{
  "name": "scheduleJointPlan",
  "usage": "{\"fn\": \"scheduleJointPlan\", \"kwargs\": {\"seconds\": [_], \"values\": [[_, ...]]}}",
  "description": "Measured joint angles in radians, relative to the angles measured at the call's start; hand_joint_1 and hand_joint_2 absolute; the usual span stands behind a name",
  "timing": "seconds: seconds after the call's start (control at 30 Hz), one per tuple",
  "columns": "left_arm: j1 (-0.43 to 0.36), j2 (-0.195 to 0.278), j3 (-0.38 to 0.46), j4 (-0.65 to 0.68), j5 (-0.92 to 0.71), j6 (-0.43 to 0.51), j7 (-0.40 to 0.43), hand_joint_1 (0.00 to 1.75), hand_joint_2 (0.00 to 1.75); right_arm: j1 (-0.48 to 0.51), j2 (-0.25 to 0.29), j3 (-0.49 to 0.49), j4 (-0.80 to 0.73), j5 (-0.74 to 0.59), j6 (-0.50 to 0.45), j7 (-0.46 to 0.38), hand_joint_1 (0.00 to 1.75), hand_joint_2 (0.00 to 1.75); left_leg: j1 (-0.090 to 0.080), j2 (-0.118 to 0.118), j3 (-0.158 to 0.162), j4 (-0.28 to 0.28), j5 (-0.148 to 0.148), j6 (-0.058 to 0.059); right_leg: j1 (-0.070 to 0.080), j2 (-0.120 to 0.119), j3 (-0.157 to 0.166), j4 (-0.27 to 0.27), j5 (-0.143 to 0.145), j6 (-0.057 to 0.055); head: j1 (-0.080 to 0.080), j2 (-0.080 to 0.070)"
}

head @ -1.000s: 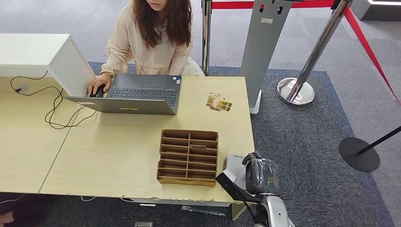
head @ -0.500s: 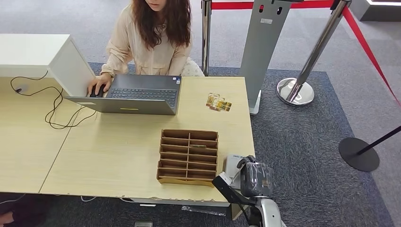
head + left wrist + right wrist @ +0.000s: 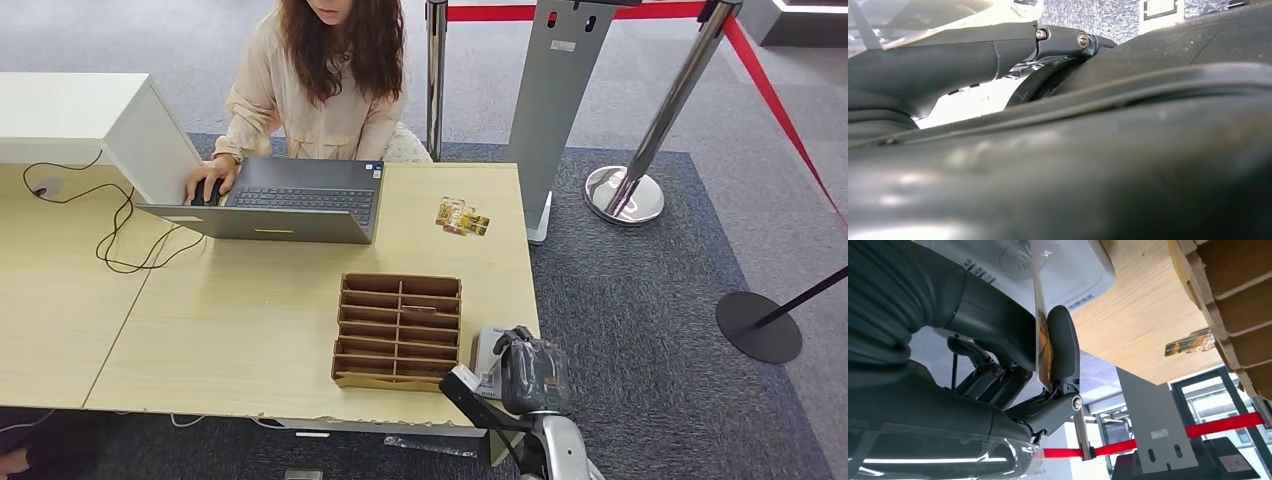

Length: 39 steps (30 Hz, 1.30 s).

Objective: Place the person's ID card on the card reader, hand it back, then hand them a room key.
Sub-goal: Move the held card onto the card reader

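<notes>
Right hand | pinches card between thumb and finger | over card reader

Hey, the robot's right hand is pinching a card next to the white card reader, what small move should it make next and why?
Probably lower the right hand a little and lay the thin card flat on the white card reader. The wrist view shows the card pinched edge-on between thumb and finger, close by the reader, apparently not lying flat on it, so it likely cannot be read yet.
</notes>
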Motion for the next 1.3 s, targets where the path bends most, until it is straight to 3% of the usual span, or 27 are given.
{"fn": "scheduleJointPlan", "kwargs": {"seconds": [0.3,0.6,0.9,1.3], "values": [[0.000,0.000,-0.001,0.000,-0.030,-0.002,-0.007,0.00,0.00,-0.079,-0.034,-0.044,-0.236,0.210,0.190,0.064,1.75,1.75,0.000,0.001,0.000,0.000,0.000,0.000,0.000,0.000,-0.001,0.000,0.000,0.000,0.000,0.000],[-0.001,0.000,-0.003,0.000,-0.054,-0.002,-0.018,0.00,0.00,-0.257,-0.061,-0.045,-0.422,0.314,0.360,0.095,1.75,1.75,0.000,0.000,-0.001,0.000,0.000,0.000,0.000,0.000,-0.001,0.000,0.000,0.000,0.000,0.000],[-0.012,-0.004,-0.006,0.000,-0.067,-0.021,-0.035,0.00,0.00,-0.432,-0.036,-0.018,-0.396,0.245,0.401,0.105,1.75,1.75,0.000,0.000,-0.002,0.000,0.000,0.000,0.000,0.000,-0.001,0.001,0.000,0.000,0.000,0.000],[-0.019,-0.009,-0.009,0.000,-0.070,-0.031,-0.045,0.00,0.00,-0.541,0.050,0.043,-0.224,0.165,0.382,0.098,1.75,1.75,0.000,-0.001,-0.003,0.000,0.000,0.000,0.000,0.000,-0.002,0.001,0.000,0.000,0.000,0.000]]}}
